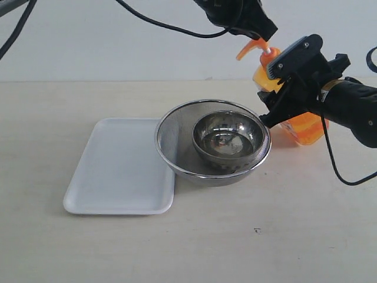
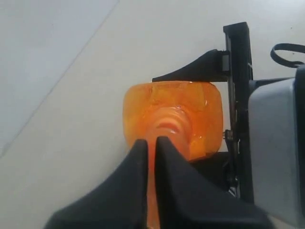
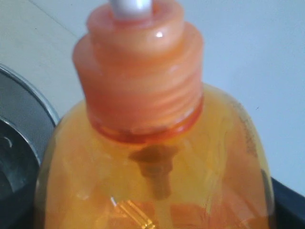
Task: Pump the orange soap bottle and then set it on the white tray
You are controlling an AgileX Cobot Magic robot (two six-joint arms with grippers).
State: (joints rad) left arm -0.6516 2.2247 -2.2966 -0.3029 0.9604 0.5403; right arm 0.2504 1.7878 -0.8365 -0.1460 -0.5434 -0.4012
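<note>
The orange soap bottle (image 1: 303, 127) is standing at the back right of the table (image 1: 265, 236), leaning a bit, just behind the mesh strainer (image 1: 171, 135). The right gripper (image 1: 272, 94) is clamping its body, one finger on each flat side. The left gripper (image 2: 151, 143) is coming in from above with its tips right at the pump head (image 1: 250, 48), jaws nearly together with only a sliver of gap. A steel bowl (image 1: 227, 138) is sitting inside the strainer. The white tray (image 1: 118, 171) is lying right up against the strainer's left side.

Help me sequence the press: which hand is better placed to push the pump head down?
Likely left. The left hand is directly above the pump head of the orange soap bottle, while the right hand grips its body.
</note>
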